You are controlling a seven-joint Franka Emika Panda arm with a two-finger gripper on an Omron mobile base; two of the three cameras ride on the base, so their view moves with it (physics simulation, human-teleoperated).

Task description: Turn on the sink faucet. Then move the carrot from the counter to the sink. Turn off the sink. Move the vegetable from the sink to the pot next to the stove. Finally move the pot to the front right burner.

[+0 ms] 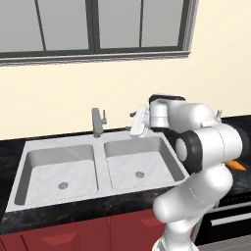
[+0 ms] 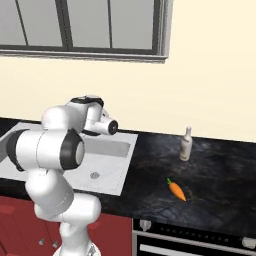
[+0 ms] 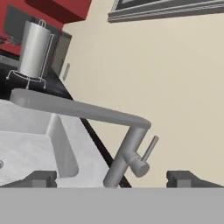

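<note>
The grey sink faucet [image 1: 98,122] stands behind the double-basin sink [image 1: 73,152], its spout [image 3: 78,109] pointing forward over the divider between the basins and its thin lever [image 3: 151,146] sticking up at the side. No water is running. My gripper [image 1: 133,122] hangs open just right of the faucet, over the right basin's back rim; in the hand view the gripper [image 3: 113,179] has the faucet post between its spread fingertips [image 3: 41,178], not touching it. The orange carrot [image 2: 176,190] lies on the black counter [image 2: 220,175] right of the sink [image 2: 117,165]. The pot and the front right burner are out of view.
A pale slim bottle [image 2: 185,144] stands at the back of the counter beyond the carrot. The stove's front with round knobs [image 2: 145,225] shows at the lower right. A paper towel holder [image 3: 33,50] stands on the far counter left of the sink. The wall and window are close behind the faucet.
</note>
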